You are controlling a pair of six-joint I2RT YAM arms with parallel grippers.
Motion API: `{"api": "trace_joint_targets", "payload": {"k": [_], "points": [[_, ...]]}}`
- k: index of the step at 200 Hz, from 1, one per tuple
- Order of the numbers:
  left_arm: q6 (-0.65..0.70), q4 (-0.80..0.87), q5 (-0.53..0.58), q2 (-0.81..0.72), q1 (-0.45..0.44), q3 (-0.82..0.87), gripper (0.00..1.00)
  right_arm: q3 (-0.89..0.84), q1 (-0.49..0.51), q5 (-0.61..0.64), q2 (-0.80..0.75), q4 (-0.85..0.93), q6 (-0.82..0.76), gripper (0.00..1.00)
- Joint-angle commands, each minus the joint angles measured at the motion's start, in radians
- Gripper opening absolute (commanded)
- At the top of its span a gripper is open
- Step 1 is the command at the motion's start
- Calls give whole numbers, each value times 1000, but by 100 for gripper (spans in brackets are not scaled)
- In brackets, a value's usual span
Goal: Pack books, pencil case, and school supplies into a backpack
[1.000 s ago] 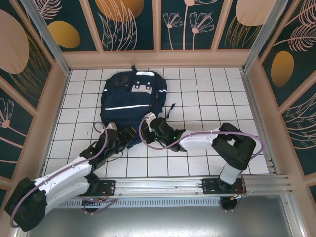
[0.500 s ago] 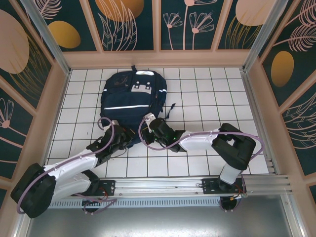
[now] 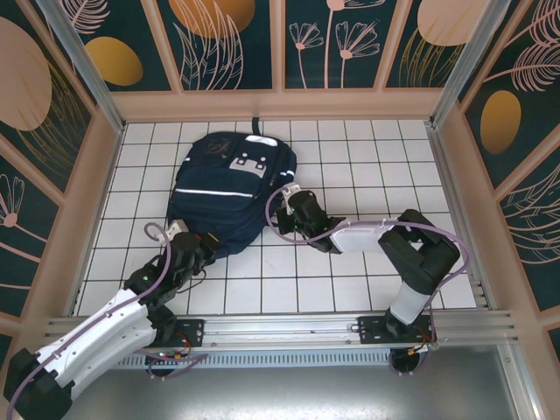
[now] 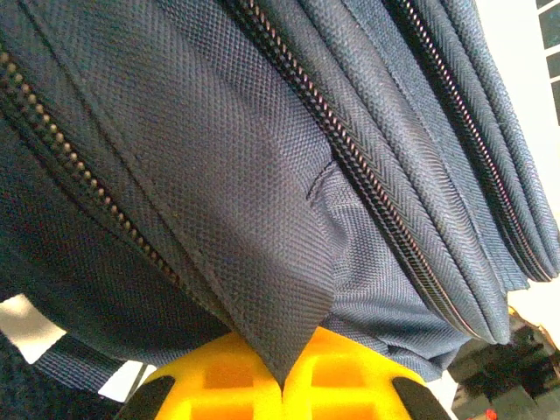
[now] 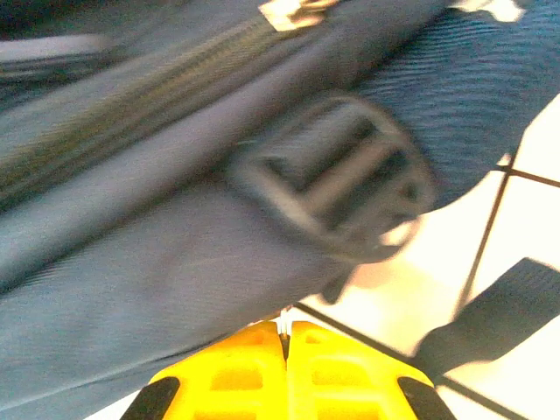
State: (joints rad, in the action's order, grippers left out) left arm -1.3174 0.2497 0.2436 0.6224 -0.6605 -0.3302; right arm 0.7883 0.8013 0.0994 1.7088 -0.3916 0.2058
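Observation:
The navy backpack (image 3: 223, 188) lies on the white tiled table, its top towards the back wall. My left gripper (image 3: 203, 246) is at its near left corner, shut on a pinched fold of the navy fabric (image 4: 262, 289) between the yellow fingers (image 4: 219, 376). At the backpack's right edge, my right gripper (image 3: 285, 206) is shut with nothing between its tips. A grey strap buckle (image 5: 337, 179) lies just ahead of it. The books, pencil case and school supplies are out of view.
Raised beige walls (image 3: 96, 166) box in the tiled table (image 3: 367, 166) on three sides. A metal rail (image 3: 289, 331) runs along the near edge by the arm bases. A dark loose strap (image 5: 494, 311) lies on the tiles to the right of my right gripper.
My left gripper has shut on the backpack's fabric and drawn back to the near left. My right gripper has moved right and away. The backpack has turned and spread between them.

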Motion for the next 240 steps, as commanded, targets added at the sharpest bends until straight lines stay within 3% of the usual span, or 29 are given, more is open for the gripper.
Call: {"api": "trace_joint_targets", "payload": {"k": [1,60,113,187,214,240], "points": [[47,112,115,-48,11,-66,0,46,-68,80,45,16,-23,0],[85,85,90,-45,10,-75,0,88,-146,116,97,51,4,0],[150,-243,-140,167,-8,-95,0,11,-278,172,-23,65,74,0],[151,-427,-132,458,-217,-269,0,-38,-533,141,-110,85,162,0],[136,-453,-76,545,-316,-327,0,-26,-562,126,-96,77,152,0],[116,-529,-98,640,-347,-356,0,3,-575,169,-62,104,159,0]]}}
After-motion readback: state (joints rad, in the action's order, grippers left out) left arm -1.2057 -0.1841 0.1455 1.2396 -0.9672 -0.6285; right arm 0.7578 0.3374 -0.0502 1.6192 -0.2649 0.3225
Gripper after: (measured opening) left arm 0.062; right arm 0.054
